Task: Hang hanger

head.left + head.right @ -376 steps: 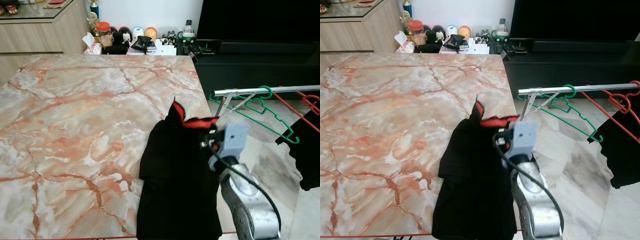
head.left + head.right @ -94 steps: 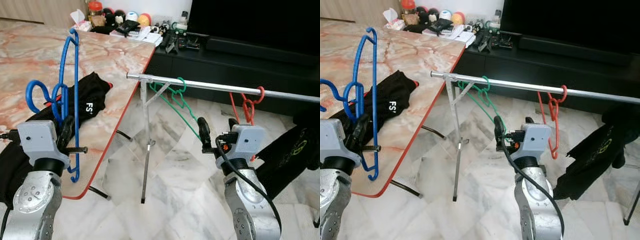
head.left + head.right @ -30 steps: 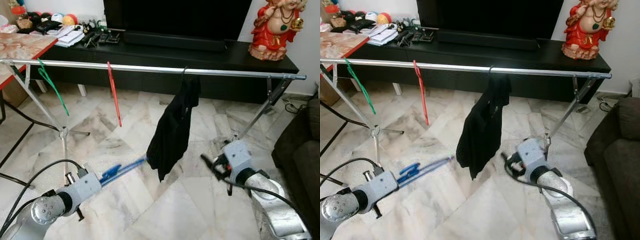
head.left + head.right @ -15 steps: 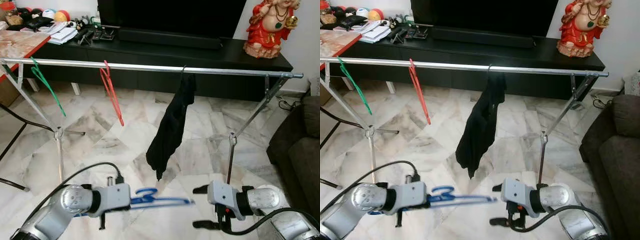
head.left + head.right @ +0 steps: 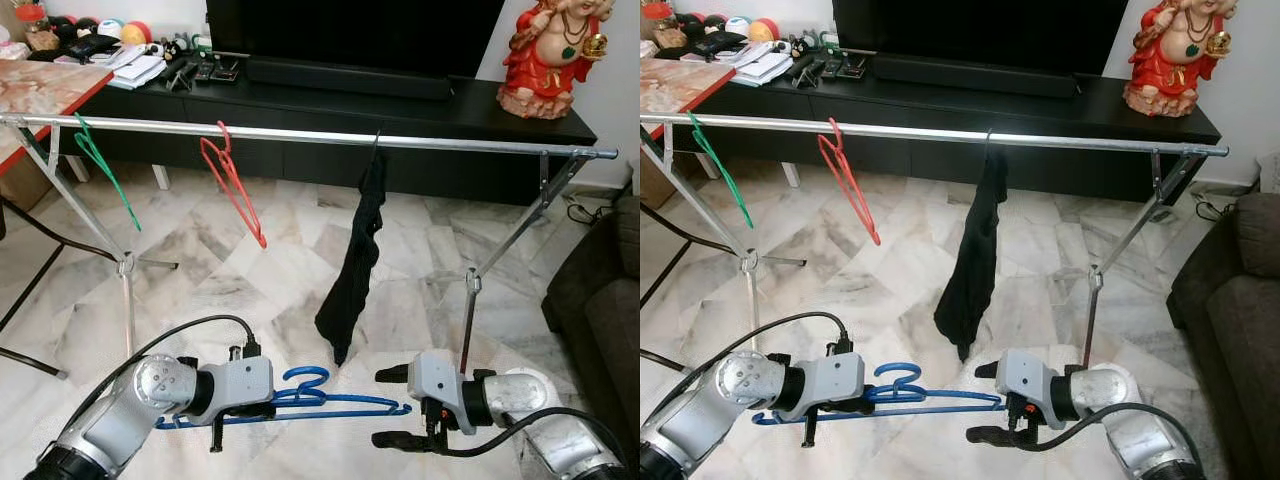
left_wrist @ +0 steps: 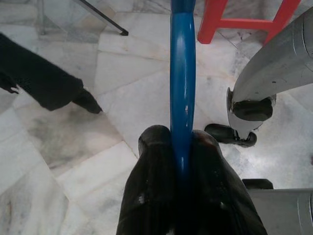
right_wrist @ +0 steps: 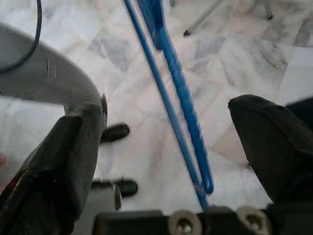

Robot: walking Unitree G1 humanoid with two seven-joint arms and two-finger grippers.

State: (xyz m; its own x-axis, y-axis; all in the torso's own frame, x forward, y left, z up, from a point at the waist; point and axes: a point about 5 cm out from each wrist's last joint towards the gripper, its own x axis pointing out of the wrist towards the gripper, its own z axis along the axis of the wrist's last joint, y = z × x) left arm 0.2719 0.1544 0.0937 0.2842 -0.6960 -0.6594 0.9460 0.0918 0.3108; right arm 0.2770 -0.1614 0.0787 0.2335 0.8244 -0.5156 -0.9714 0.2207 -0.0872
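Note:
A blue hanger (image 5: pixel 330 397) lies level and low over the floor, and my left gripper (image 5: pixel 268 400) is shut on its bar. From the right, my right gripper (image 5: pixel 392 407) faces it, open, with the hanger's far end between its fingers. The left wrist view shows the blue hanger (image 6: pixel 182 73) pinched between the left gripper's (image 6: pixel 181 156) two fingers. In the right wrist view the hanger (image 7: pixel 177 93) runs through the wide gap of the right gripper (image 7: pixel 168 142). A silver rail (image 5: pixel 300 133) beyond carries a green hanger (image 5: pixel 105 175), a red hanger (image 5: pixel 235 190) and a black garment (image 5: pixel 360 260).
The rail's legs (image 5: pixel 125 290) stand on the marble floor at the left and right (image 5: pixel 467 300). A black TV cabinet (image 5: pixel 400 100) with a red statue (image 5: pixel 555 55) lies behind. A dark sofa (image 5: pixel 605 320) is at the right and a marble table (image 5: pixel 40 85) at the far left.
Both arms have swung inward to face each other. The blue hanger's far end has moved in between the open fingers of the right gripper. The view has shifted slightly.

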